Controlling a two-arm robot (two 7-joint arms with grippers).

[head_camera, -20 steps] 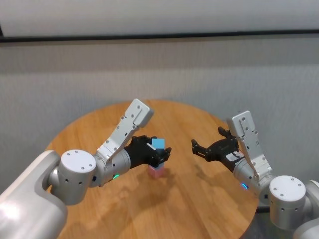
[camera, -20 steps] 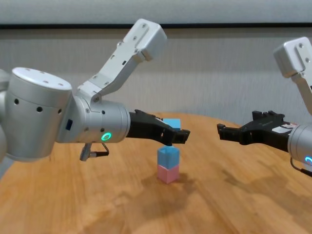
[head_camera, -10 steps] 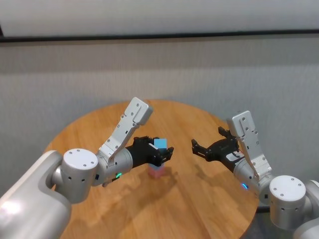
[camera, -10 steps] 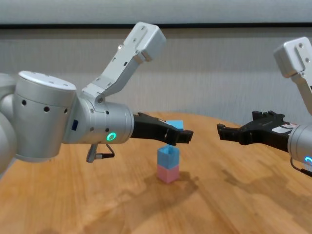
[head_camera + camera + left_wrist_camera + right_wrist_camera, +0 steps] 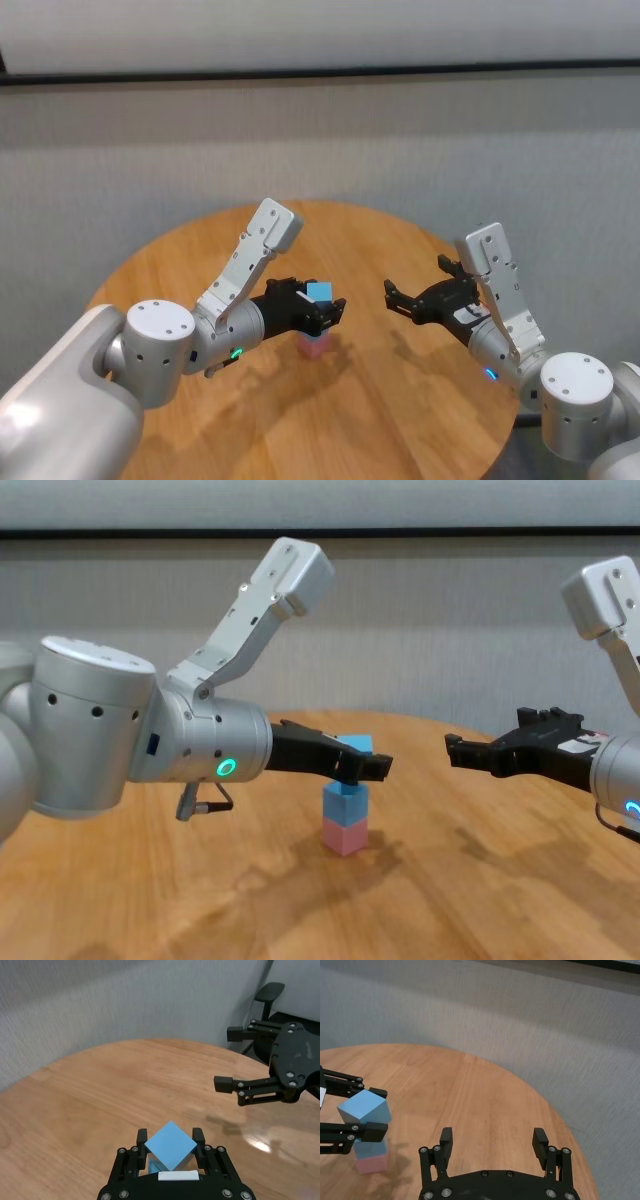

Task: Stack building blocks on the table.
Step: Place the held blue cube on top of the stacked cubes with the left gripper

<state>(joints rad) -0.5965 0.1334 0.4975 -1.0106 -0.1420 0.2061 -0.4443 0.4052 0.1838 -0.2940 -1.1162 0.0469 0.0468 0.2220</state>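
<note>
Your left gripper (image 5: 365,767) has been lowering its clenched blue block (image 5: 355,745) | hovering over blue-on-pink stack (image 5: 344,820) mid-table (image 5: 480,880) | next: square it, release | right gripper (image 5: 470,753) idling open, right edge.

Silver-grey rounded arms, green and blue ring lights, black screw-studded fingers (image 5: 142,1136).

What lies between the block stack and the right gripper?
Only bare table separates the stack from the open right gripper, clearest in the chest view.
</note>
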